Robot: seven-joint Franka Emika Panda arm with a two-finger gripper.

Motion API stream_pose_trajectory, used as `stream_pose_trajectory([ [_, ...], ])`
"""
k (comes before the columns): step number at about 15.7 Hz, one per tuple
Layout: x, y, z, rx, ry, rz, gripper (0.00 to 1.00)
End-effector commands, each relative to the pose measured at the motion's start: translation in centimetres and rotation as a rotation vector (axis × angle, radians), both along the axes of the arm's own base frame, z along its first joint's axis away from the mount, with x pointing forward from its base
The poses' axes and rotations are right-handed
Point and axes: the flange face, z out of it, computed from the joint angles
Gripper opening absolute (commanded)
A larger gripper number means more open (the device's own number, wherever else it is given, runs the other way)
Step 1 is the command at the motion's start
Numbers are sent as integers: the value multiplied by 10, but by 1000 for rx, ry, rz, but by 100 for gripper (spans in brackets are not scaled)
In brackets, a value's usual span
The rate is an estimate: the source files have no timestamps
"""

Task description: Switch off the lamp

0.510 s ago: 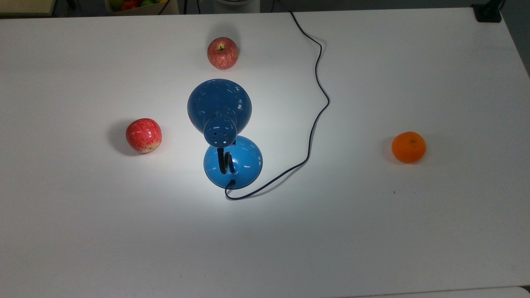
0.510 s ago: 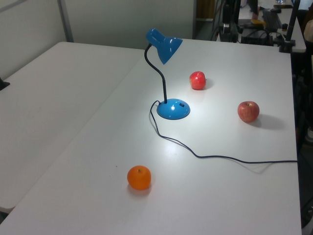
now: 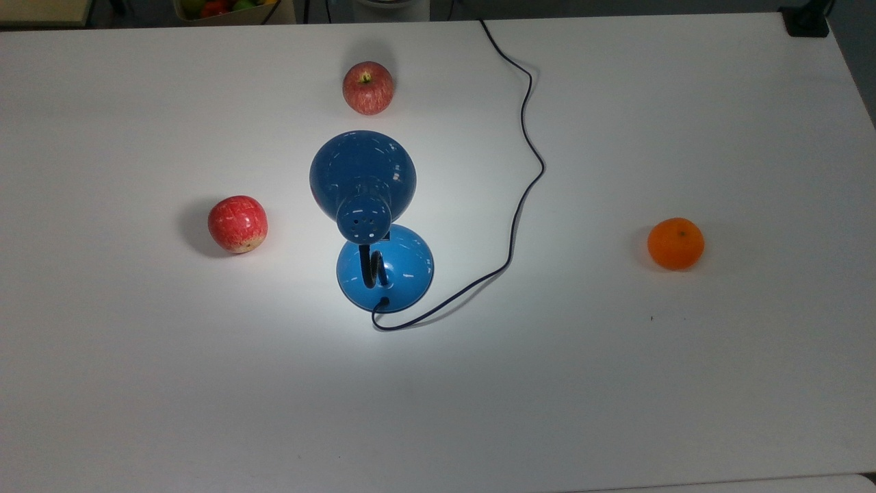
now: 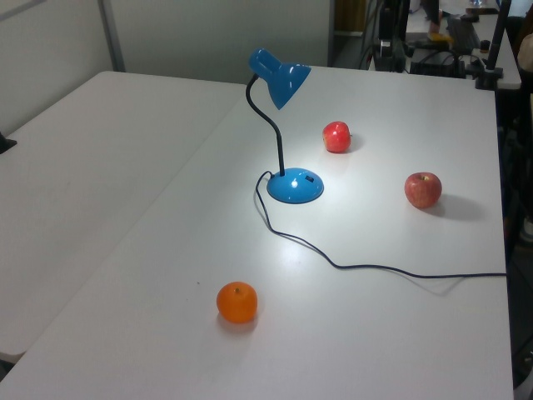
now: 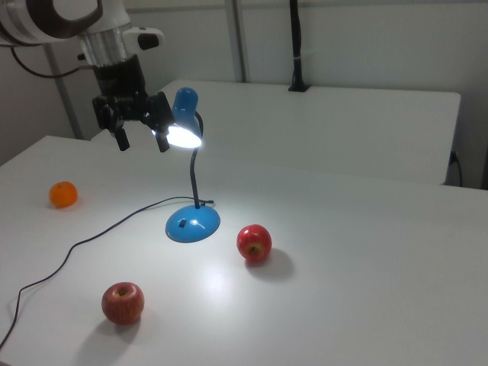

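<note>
In the right view, a small round orange [image 5: 63, 194] lies far at the left on the white table [image 5: 343, 252]. Above and right of it hangs the black two-finger gripper [image 5: 142, 139] on a white arm, its fingers spread wide with nothing between them, well above the tabletop and just left of the lamp's lit shade as the right view shows it. Lower down, a pale red apple [image 5: 123, 302] sits near the front edge, close to the thin dark cord [image 5: 91, 238]. The glossy blue desk lamp [image 5: 193, 222] stands upright near the middle of the table on its round base, black gooseneck rising to a domed shade that glows white and casts a bright patch on the surface. Right of the base lies a brighter red apple [image 5: 255, 243], near but apart.

In the top view, the brighter red apple [image 3: 237, 223] is at left, the lamp [image 3: 363, 179] centre, the cord [image 3: 523, 185] curving to its right, the orange [image 3: 675, 243] far right.
</note>
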Motion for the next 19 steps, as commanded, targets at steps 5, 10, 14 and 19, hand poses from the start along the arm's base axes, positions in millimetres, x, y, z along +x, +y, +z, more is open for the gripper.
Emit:
stream_pose_trajectory([
  [5,-3,0,1,8,21,19,100],
  [10,-1,1,-3,10,19,28,26],
  [14,0,0,-3,10,21,42,0],
  [19,0,-1,-4,14,20,47,0],
])
